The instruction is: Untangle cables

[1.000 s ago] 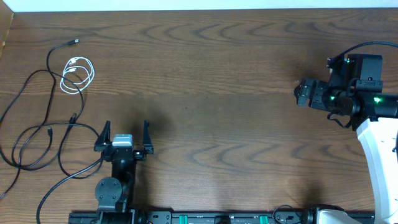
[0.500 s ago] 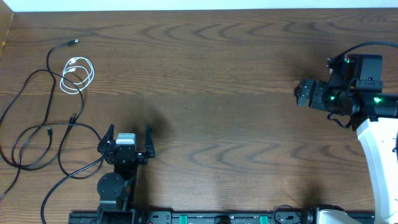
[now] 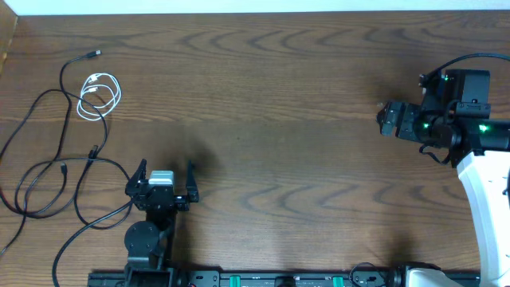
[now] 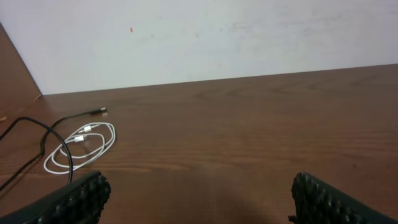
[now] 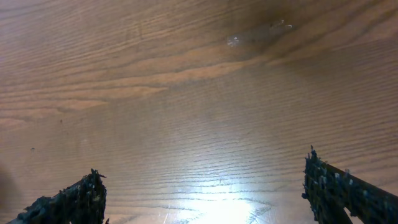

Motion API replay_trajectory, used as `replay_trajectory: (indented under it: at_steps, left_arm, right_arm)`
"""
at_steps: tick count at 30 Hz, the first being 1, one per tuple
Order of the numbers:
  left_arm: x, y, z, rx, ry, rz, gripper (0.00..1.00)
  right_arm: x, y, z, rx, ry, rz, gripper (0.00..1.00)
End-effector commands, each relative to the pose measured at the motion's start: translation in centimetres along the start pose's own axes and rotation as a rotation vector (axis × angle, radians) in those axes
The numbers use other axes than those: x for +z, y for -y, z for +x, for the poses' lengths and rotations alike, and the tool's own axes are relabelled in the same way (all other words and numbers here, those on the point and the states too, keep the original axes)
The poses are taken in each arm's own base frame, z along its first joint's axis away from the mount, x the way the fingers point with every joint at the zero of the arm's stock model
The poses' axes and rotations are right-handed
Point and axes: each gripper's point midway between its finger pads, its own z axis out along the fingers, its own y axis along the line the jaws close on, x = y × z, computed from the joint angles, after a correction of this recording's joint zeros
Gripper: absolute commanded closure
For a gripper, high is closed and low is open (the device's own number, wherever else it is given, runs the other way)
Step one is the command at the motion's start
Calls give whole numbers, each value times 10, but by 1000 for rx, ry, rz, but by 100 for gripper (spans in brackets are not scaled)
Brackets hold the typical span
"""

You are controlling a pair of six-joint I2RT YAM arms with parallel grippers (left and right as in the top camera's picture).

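The white cable (image 3: pixel 100 96) lies coiled at the table's far left, also seen in the left wrist view as the white cable (image 4: pixel 81 144). Black cables (image 3: pixel 48 179) loop across the left side, and one plug end (image 3: pixel 94 54) lies beyond the white coil; a black cable (image 4: pixel 59 127) crosses that coil. My left gripper (image 3: pixel 166 171) is open near the front edge, right of the cables and touching none. Its fingertips (image 4: pixel 71 200) frame bare wood. My right gripper (image 3: pixel 386 119) is open far to the right over bare table (image 5: pixel 205 124), and holds nothing.
The white right arm base (image 3: pixel 486 207) stands at the right edge. A pale wall (image 4: pixel 199 37) rises behind the table's far edge. A dark rail (image 3: pixel 263 279) runs along the front edge.
The left gripper dipped slightly a second ago and has held still since. The right arm and the cables have not moved.
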Motion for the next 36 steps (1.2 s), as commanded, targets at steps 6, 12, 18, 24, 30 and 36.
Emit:
replay_trajectory:
  at_steps: [6, 12, 18, 24, 30, 36]
  left_arm:
    - [0, -2, 16, 1, -57, -13, 6]
    - [0, -2, 16, 2, -57, -13, 6]
    - [0, -2, 16, 2, -57, -13, 6]
    - [0, -2, 16, 2, -57, -13, 6]
    - [0, -2, 16, 1, -57, -13, 6]
    - [0, -2, 16, 2, -57, -13, 6]
  right_arm:
    - [-5, -1, -3, -17, 18, -1, 1]
    - [-5, -1, -3, -17, 18, -1, 1]
    - [-5, -1, -3, -17, 18, -1, 1]
    - [-5, -1, -3, -17, 18, -1, 1]
    - [-12, 4, -9, -32, 57, 36, 1]
    - [-28, 1, -10, -42, 124, 26, 1]
